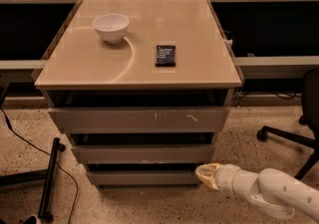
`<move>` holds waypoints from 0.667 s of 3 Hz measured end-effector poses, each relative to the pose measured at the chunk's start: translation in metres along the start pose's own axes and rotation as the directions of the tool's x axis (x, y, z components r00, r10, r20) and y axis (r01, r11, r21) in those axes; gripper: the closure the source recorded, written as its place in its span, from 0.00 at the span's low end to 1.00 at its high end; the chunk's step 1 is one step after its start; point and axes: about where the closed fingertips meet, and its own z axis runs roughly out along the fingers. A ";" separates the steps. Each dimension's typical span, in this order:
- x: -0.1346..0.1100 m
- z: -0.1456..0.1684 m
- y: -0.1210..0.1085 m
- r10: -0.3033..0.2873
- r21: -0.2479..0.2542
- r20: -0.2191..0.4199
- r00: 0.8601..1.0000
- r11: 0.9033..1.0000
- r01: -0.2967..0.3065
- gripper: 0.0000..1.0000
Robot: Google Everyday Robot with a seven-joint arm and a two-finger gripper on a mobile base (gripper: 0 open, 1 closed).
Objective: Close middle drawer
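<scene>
- My gripper (pixel 205 175) was low in the view, at about 5 o'clock, its tip just beside the right end of the lowest front (pixel 139 177).
- Its fingers were partly open, and they held nothing.
- The middle drawer (pixel 144 154) sat at 6 o'clock under the scratched front (pixel 139 118), with a dark gap above it. I could not tell if it was fully in.
- Its long axis ran from 9 to 3 o'clock. Its flat face pointed to 6 o'clock, so I judged the closing push must go toward 12.
- Risk one: my tip stood lower than the middle front, at 7 o'clock from its right corner, so a straight push could press the lowest front instead.
- Risk two: a push so far toward the 3 o'clock end could twist the drawer and jam it.
- Risk three: the front was plain and had no handle, so my tip could slide off.
- A hard push could also shake the bowl (pixel 111 27) on the cabinet top (pixel 199 68).
</scene>
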 end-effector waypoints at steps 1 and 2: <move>0.000 0.000 0.000 0.000 0.000 0.000 1.000 1.000 0.000 0.36; 0.000 0.000 0.000 0.000 0.000 0.000 1.000 1.000 0.000 0.13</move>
